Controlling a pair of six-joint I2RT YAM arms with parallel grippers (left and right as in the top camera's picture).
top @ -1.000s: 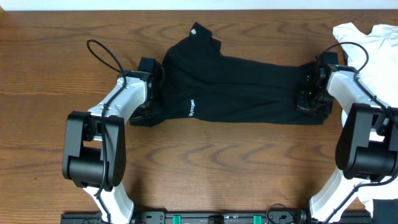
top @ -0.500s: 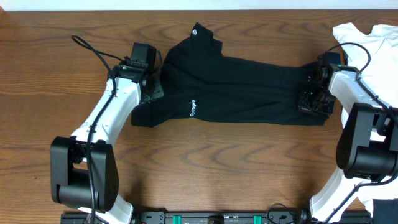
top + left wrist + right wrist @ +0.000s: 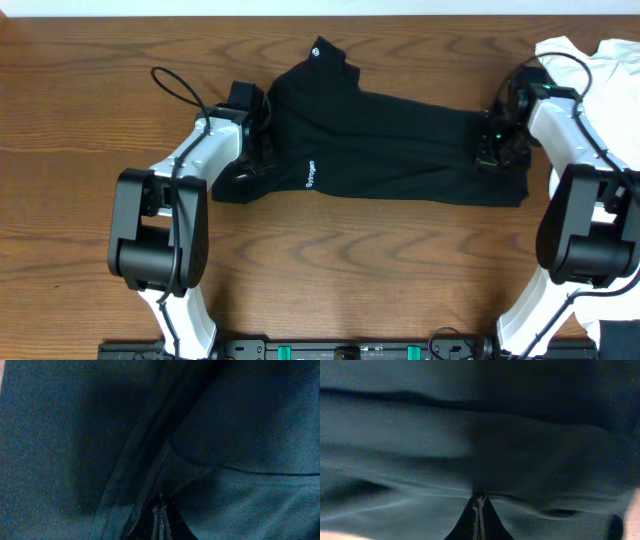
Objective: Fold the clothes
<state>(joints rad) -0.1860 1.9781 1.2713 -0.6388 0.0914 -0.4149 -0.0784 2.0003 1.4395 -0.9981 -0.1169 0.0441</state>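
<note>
We're early: black thin-fabric collared shirt (image 3: 380,150) lies rumpled on wooden worktop (image 3: 80,200), no neat fold yet. Our left claw (image 3: 255,152) and right claw (image 3: 490,150) are shut over its opposite ends.

Left pincer (image 3: 161,517) clamped shut, right pincer (image 3: 479,512) clamped shut, both arms reaching forward

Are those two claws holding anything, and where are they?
Neither holds the black shirt: the left gripper is shut over its left end, the right gripper over its right end.
</note>
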